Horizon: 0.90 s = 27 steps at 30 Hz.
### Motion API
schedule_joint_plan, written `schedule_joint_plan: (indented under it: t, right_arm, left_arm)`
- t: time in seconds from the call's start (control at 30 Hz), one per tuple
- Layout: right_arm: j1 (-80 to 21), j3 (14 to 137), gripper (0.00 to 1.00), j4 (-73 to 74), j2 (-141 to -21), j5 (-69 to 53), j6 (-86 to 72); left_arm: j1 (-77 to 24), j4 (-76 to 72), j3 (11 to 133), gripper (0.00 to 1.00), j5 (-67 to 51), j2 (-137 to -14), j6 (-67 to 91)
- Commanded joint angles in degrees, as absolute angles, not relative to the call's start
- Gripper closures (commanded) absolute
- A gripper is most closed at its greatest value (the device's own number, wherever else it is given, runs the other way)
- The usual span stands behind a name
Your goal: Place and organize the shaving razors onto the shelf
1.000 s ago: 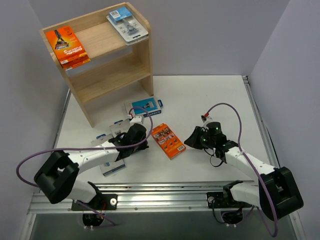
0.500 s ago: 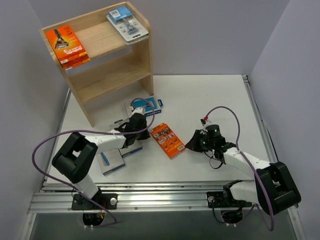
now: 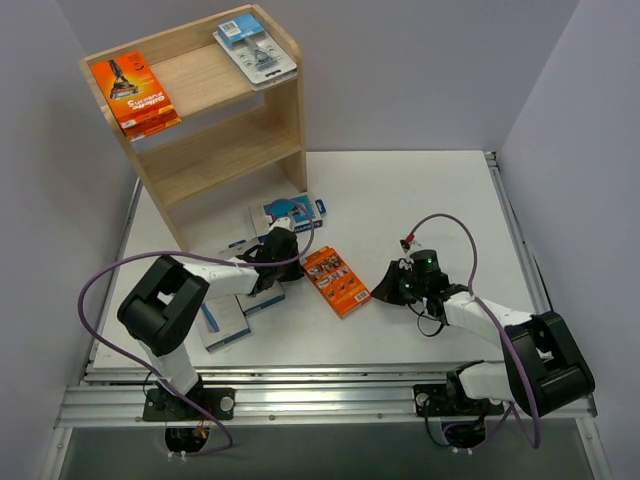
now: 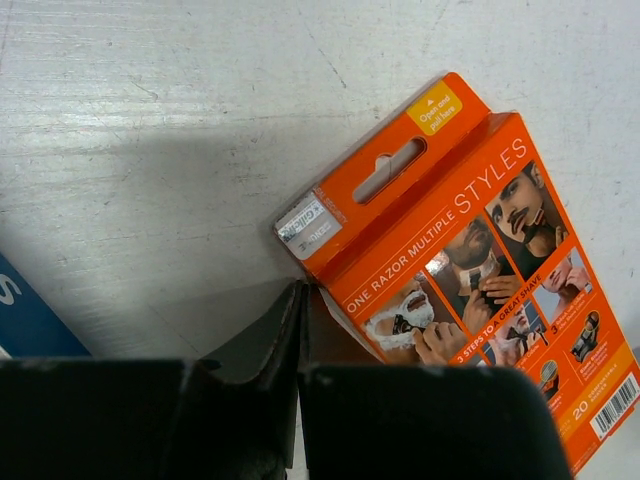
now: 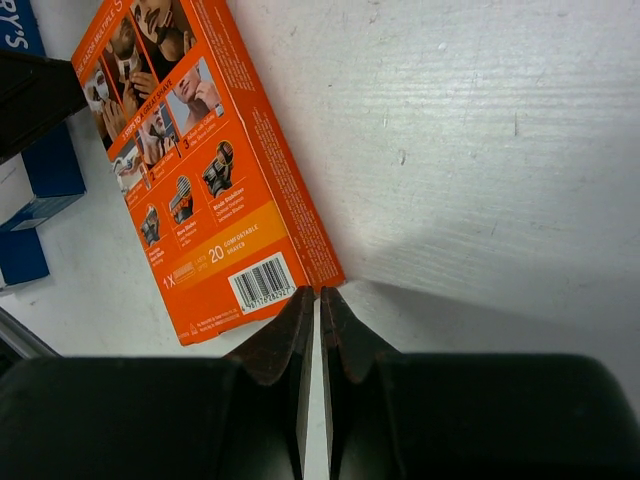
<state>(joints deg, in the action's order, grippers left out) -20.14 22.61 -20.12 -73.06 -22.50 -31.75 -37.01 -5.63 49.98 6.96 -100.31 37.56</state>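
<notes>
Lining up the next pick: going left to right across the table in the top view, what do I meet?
Grey-and-blue razor box → left gripper → orange razor box → right gripper. The blue pack beyond the left gripper shares its span, so it is left out.

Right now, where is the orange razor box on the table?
In the top view the orange box lies flat near centre, between the left gripper and right gripper.

An orange razor box is lying flat on the table, its back panel facing up. Grey-and-blue boxes are lying just beside it. The wooden shelf is carrying another orange pack and a clear blister pack on top.
</notes>
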Motion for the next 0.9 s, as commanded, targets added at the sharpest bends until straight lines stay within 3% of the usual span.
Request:
schedule_joint_plan:
  t: [0.0, 0.43, 0.7, 0.87]
  right_arm:
    - [-19.34, 21.97, 0.97, -23.02, -74.62, -22.67, -30.85]
    - [-19.25, 23.9, 0.98, -21.72, -80.67, -21.37, -30.41]
    - [-19.34, 26.89, 1.0, -12.31, -87.8, -14.69, -31.11]
    - [-20.65, 28.65, 1.0, -9.06, -89.21, -10.9, -31.9]
  left_arm:
    - [-36.83, -7.12, 50.98, 0.92, 6.07, -101.51, 38.06]
    - [-36.74, -8.44, 50.36, 0.92, 6.41, -100.73, 37.36]
    - [-36.56, -3.35, 49.13, 0.93, 14.23, -86.42, 35.16]
    - [-34.38, -0.09, 48.96, 0.93, 17.49, -84.2, 34.54]
